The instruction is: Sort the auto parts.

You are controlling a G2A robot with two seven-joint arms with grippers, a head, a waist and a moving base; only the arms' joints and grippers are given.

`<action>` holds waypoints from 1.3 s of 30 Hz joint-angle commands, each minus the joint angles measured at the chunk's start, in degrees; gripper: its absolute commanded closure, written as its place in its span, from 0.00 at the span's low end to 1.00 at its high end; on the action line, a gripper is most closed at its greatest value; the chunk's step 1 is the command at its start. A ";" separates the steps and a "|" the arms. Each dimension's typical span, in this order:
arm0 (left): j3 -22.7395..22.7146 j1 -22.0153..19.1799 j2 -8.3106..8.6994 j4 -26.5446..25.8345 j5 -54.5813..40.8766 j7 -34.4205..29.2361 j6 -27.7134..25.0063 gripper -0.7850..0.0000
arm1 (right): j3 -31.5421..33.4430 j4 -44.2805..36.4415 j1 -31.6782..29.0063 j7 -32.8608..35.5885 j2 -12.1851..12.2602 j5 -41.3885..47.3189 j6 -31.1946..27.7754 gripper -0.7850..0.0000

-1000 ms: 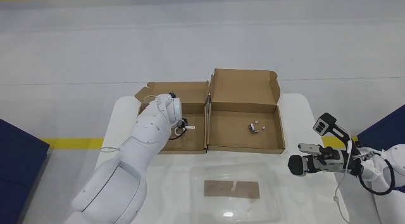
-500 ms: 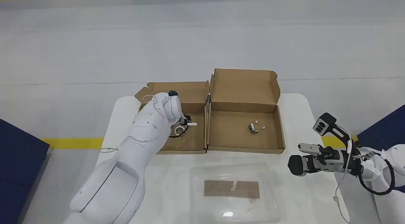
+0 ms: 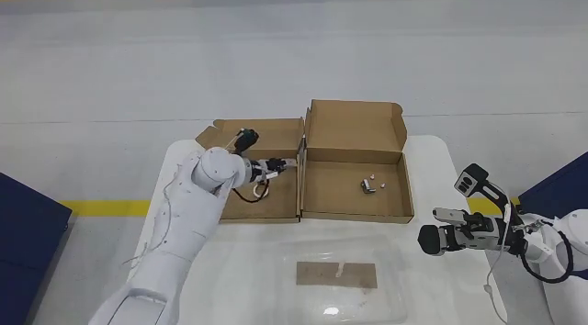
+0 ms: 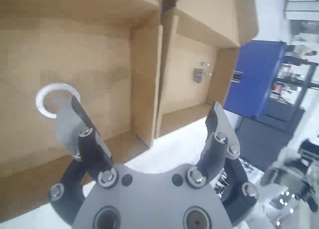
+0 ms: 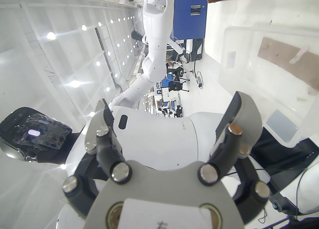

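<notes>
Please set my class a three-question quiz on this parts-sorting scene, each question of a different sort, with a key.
1. True or false: the left gripper is shut on the white ring.
2. Where do the small metal parts lie? A. left box B. right box C. clear bin
3. Fill in: the right gripper is ____ (open or shut).
Key: 1 false; 2 B; 3 open.

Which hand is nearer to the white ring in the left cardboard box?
Left. The left hand hangs over the left cardboard box, the white ring right by one finger. The right hand is over the table's right side, far from that box.
</notes>
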 commanded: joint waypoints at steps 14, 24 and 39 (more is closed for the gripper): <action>-14.63 29.79 4.05 -45.26 -17.16 -10.73 3.51 0.00 | 0.00 0.00 0.00 0.00 0.00 0.00 0.00 0.00; -16.05 32.37 5.30 -50.06 -19.97 -10.47 4.23 0.00 | 0.00 0.00 0.00 0.00 0.00 0.00 0.00 0.00; -16.05 32.37 5.30 -50.06 -19.97 -10.47 4.23 0.00 | 0.00 0.00 0.00 0.00 0.00 0.00 0.00 0.00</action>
